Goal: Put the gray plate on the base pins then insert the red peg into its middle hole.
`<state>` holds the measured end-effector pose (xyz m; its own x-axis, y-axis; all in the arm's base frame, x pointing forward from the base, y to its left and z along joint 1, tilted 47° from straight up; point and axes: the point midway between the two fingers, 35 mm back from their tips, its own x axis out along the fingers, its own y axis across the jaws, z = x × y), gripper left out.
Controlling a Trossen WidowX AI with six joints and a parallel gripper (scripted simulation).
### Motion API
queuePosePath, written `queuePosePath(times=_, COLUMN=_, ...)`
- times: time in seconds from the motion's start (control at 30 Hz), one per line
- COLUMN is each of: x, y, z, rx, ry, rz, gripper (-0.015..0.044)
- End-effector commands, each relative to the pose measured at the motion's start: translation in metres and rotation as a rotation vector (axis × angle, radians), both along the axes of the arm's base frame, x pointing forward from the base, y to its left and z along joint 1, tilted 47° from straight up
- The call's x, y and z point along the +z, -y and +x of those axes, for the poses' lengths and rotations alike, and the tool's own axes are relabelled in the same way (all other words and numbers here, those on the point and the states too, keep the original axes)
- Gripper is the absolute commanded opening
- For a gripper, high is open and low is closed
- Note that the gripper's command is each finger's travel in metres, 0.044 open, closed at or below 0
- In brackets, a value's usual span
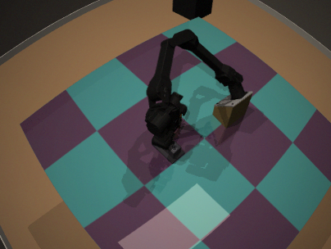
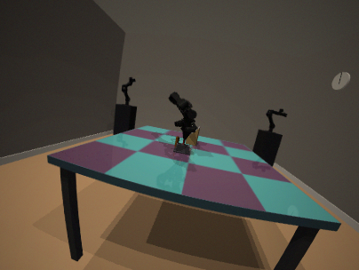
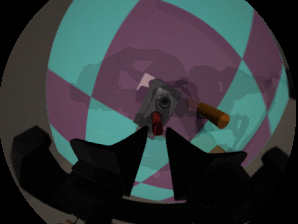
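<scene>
1. Gripper [image 1: 167,145] [image 2: 185,141] [image 3: 157,129]: slightly open, narrow gap between the tips, nothing held. Wrist view has daylight on both sides of the peg.
2. Red peg [image 3: 157,122]: at one end of the gray assembly, lined up with the finger gap, its near end about level with the tips in view. Can't tell if it's seated in a hole, or how deep.
3. Gray assembly [image 1: 174,158] [image 2: 181,149] [image 3: 145,111]: on the table, under the gripper. Plate and base don't separate cleanly at this size; can't confirm the plate is flat on both pins. Dark round feature on its upper face, beside the peg.
4. Orange cylinder [image 2: 177,140] [image 3: 213,116]: beside the gray assembly, apart from it. Wrist view puts it right of the peg.
5. Arm [image 1: 165,63] [image 2: 183,104]: runs from the yellowish stand [image 1: 234,115] [image 2: 194,137], bends over, wrist above the gray assembly.
6. Table [image 1: 70,151] [image 2: 218,178] [image 3: 130,30]: teal and purple checks, arm shadows across it.
7. Background: two more dark arms on dark pedestals behind the table, round clock [image 2: 341,81] on the wall.
</scene>
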<state>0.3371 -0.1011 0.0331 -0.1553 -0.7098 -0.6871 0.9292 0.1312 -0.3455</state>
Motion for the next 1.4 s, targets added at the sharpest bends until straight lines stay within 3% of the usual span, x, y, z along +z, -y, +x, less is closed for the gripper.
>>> queuePosePath(times=0.0, x=0.000, y=0.000, z=0.000, rx=0.000, ry=0.000, rz=0.000, gripper=0.0150)
queuePosePath(times=1.37, x=0.014, y=-0.014, z=0.000, rx=0.007, ry=0.000, rz=-0.003, gripper=0.0150)
